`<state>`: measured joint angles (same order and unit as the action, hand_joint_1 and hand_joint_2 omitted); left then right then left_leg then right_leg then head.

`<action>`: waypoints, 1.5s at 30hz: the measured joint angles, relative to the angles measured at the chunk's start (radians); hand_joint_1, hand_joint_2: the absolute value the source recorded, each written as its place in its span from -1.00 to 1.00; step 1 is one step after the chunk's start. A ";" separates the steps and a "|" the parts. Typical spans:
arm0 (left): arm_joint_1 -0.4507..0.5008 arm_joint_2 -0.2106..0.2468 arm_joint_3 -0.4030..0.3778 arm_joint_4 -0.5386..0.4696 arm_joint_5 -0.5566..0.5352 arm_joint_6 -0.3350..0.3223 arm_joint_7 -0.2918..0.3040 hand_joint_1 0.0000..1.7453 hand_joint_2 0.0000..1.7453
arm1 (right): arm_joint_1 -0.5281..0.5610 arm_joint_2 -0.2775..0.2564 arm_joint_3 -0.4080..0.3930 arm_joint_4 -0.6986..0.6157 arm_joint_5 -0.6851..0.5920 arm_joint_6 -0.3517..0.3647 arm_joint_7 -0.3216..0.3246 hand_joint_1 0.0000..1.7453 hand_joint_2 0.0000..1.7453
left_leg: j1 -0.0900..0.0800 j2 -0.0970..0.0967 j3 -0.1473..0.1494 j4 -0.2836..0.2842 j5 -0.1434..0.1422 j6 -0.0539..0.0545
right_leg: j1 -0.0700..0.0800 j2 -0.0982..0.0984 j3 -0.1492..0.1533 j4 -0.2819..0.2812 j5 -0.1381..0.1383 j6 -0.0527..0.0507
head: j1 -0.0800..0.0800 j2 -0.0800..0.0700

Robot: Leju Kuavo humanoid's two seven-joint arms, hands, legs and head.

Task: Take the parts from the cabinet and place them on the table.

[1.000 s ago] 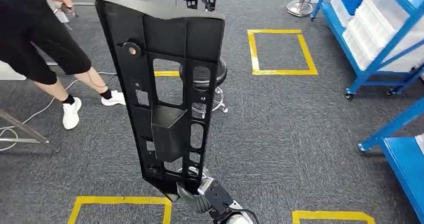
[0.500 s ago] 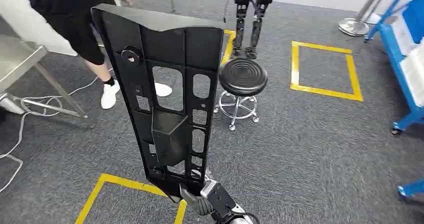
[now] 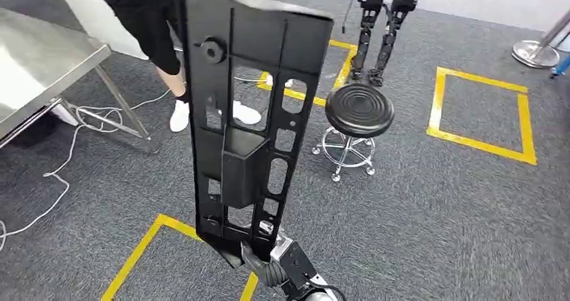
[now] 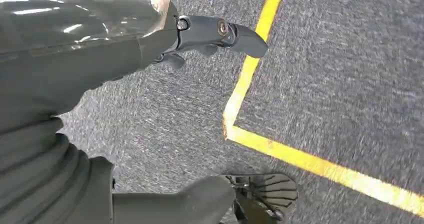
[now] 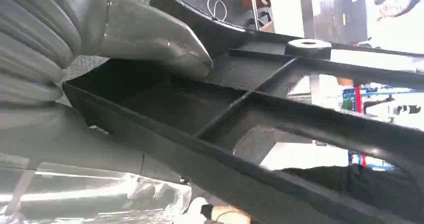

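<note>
The right hand [image 3: 269, 264] grips the bottom end of the long black plastic part [image 3: 252, 113], holding it upright above the grey carpet, its thumb [image 5: 150, 39] pressed on the ribbed face, while the left hand [image 4: 210, 34] hangs empty with fingers apart, the steel table [image 3: 40, 66] off to the left

You've got a black round stool [image 3: 359, 110] on grey carpet [image 3: 430, 207], yellow tape squares [image 3: 480, 113] marked on it, white cable [image 3: 64, 180], and a person [image 3: 151, 19] in white shoes.
</note>
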<state>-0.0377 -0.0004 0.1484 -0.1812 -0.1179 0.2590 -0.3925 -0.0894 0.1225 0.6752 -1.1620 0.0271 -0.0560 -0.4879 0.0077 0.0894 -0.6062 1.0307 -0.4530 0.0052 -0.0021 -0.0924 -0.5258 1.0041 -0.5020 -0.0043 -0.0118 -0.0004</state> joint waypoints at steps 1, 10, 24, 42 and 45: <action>-0.001 0.001 0.000 0.000 0.000 -0.002 0.000 -1.00 1.00 | -0.003 0.001 -0.001 0.000 0.000 -0.002 0.001 1.00 1.00 | -0.001 -0.017 0.000 -0.004 0.005 0.008 | 0.006 -0.010 0.000 0.001 -0.004 0.006 | 0.004 0.000; -0.005 0.001 0.000 -0.001 0.000 -0.006 -0.005 -1.00 1.00 | -0.001 0.003 -0.007 -0.005 -0.002 -0.007 0.005 1.00 1.00 | 0.003 -0.130 0.005 -0.021 0.015 0.047 | -0.004 0.085 -0.146 0.310 -0.134 0.015 | 0.011 0.000; 0.001 -0.003 0.002 0.000 0.013 -0.002 -0.012 -1.00 1.00 | -0.012 0.007 -0.012 0.007 0.005 -0.013 0.003 1.00 1.00 | 0.010 -0.101 -0.113 0.203 -0.096 -0.009 | -0.013 0.075 -0.004 -0.008 0.012 -0.015 | -0.001 0.000; -0.002 -0.006 0.011 -0.001 0.021 0.000 -0.029 -1.00 1.00 | -0.042 0.004 -0.012 0.031 0.010 0.002 0.001 1.00 1.00 | 0.011 -0.148 -0.012 -0.014 0.021 0.036 | -0.006 0.086 -0.139 0.292 -0.126 0.028 | 0.011 0.000; 0.001 -0.009 0.011 0.000 0.020 0.002 -0.026 -1.00 1.00 | -0.051 0.005 -0.010 0.036 0.004 0.005 0.001 1.00 1.00 | 0.013 -0.196 -0.009 -0.012 0.022 0.030 | -0.021 0.144 -0.030 0.041 -0.011 0.059 | 0.012 0.000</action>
<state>-0.0370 -0.0092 0.1598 -0.1816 -0.0977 0.2606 -0.4181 -0.1404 0.1270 0.6657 -1.1257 0.0313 -0.0515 -0.4868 0.0202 -0.1069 -0.6152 1.0190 -0.4313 0.0348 -0.0227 0.0517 -0.5563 1.0451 -0.5131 0.0549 0.0004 -0.0004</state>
